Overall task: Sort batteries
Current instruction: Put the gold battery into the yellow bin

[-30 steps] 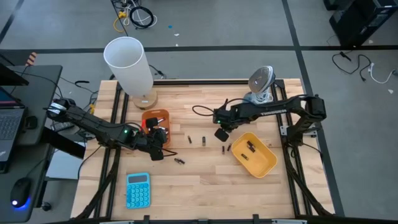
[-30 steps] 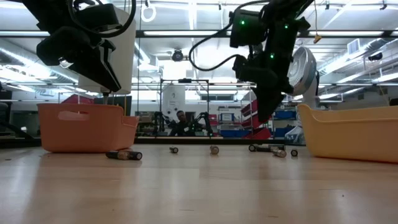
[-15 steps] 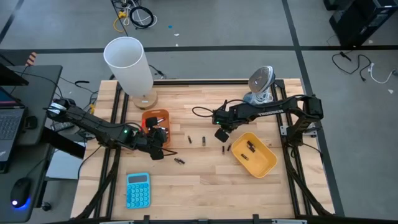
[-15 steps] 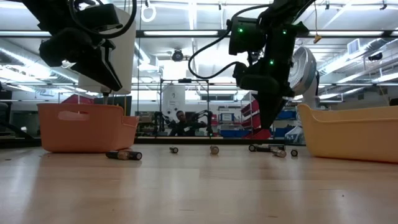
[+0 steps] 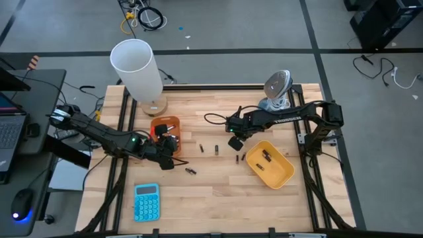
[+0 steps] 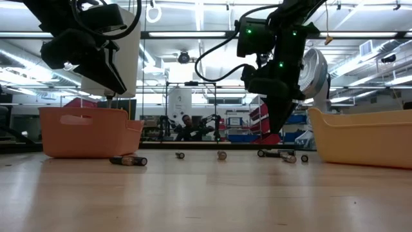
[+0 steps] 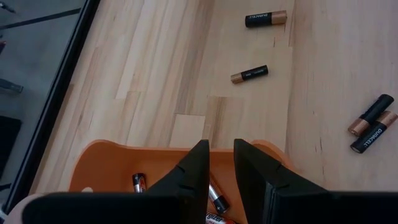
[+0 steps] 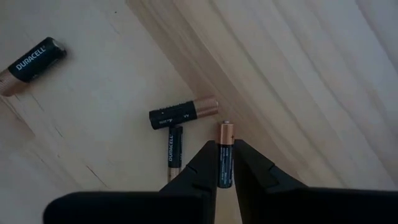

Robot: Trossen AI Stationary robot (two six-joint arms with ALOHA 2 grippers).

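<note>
My right gripper hangs over the middle of the table, left of the yellow tray, shut on nothing, above a black, copper-ended battery. Three batteries lie in that tray. Loose batteries lie flat on the wood under and beside the gripper; more lie farther left. My left gripper stands open over the near rim of the orange tray, with nothing between its fingers. Several batteries lie in the orange tray. My right gripper holds nothing between its two fingers. The fingers come steeply from above and stay above the battery. The battery lies flat below the fingertips. The battery lies on the wood.
A tall white cylinder stands at the far left of the table, beside the orange tray. A small fan stands at the far right. A blue calculator lies near the front edge. Bare wood lies between the calculator and the yellow tray.
</note>
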